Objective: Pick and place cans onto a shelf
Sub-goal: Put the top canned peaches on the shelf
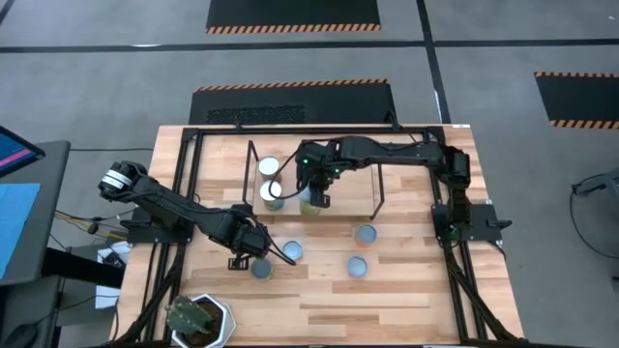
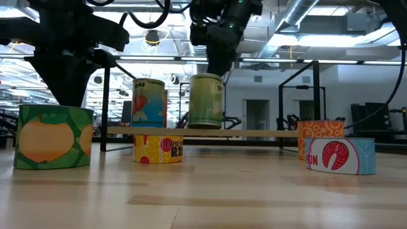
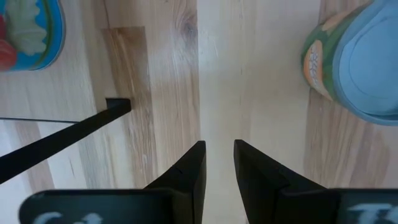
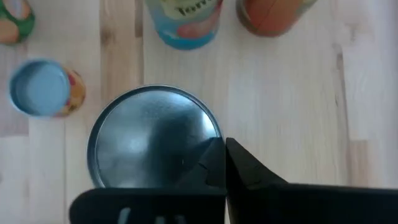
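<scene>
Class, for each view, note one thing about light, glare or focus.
Low view: bright ceiling lights silhouette the arms. Right wrist view: silvery can top reflects dully, right pincer blurred. Left wrist view: near pale-blue can soft. High view: evenly lit.

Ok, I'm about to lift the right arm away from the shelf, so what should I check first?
1. Green can upright on the shelf: ok.
2. Right claw grips nothing: ok, shut above the can's lid.
3. Right claw clear of the lid: cannot tell.
4. Left claw empty: ok, open, nothing between its fingers.
5. Free room on the shelf: ok, the part beside the green can is bare.
6. All cans shelved: not ok, the salmon can and others stand off it.
</scene>
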